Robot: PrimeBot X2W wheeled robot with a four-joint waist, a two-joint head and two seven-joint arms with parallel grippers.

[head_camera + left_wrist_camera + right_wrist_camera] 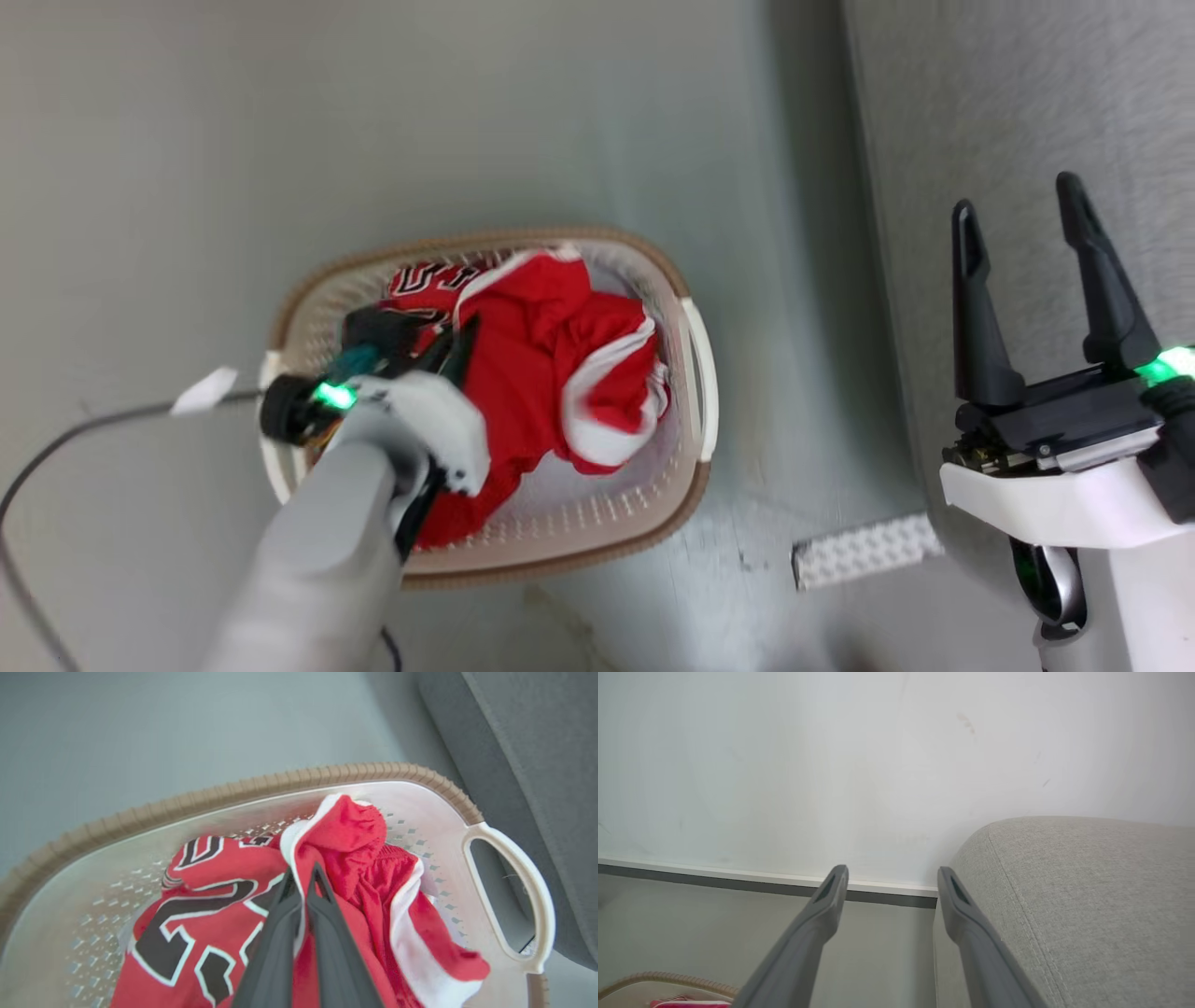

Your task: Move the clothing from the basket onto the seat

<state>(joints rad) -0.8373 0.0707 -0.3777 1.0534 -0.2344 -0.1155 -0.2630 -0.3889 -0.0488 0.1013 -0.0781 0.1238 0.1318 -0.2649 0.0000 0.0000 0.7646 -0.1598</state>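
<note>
Pinching jersey inside basket rim — left jaws; right jaws spread at sofa edge.

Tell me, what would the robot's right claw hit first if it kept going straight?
Likely the baseboard, across bare floor. The right gripper points there, open, though the grey sofa sits close alongside and might be grazed first; depth is unclear.
</note>
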